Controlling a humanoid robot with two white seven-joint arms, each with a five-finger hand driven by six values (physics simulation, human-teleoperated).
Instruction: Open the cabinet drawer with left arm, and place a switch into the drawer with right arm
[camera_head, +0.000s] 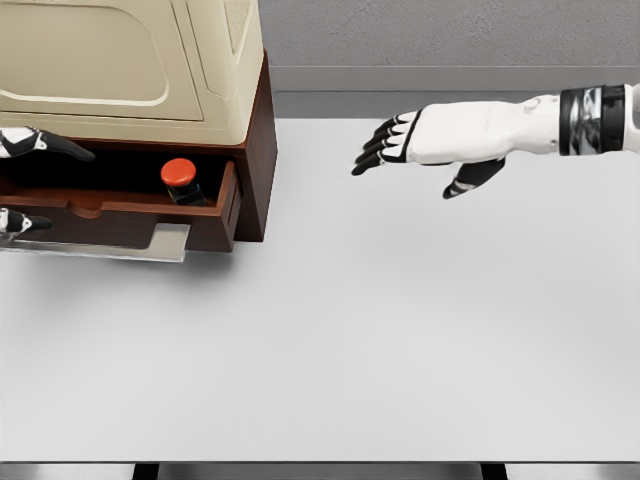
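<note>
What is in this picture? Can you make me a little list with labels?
drawer: pulled open, at the bottom of the brown cabinet
switch: red button on top, sitting inside the drawer
left hand: at the picture's left edge by the drawer, mostly cut off
right hand: above the white table, fingers spread, holding nothing
on the cabinet: a cream box

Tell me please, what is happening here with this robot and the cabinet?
The drawer of the brown cabinet stands open, and a switch with a red button lies inside it. The left hand shows only partly at the picture's left edge, by the drawer. The right hand hangs over the white table, away from the cabinet, fingers spread and holding nothing. The placing looks done.
</note>
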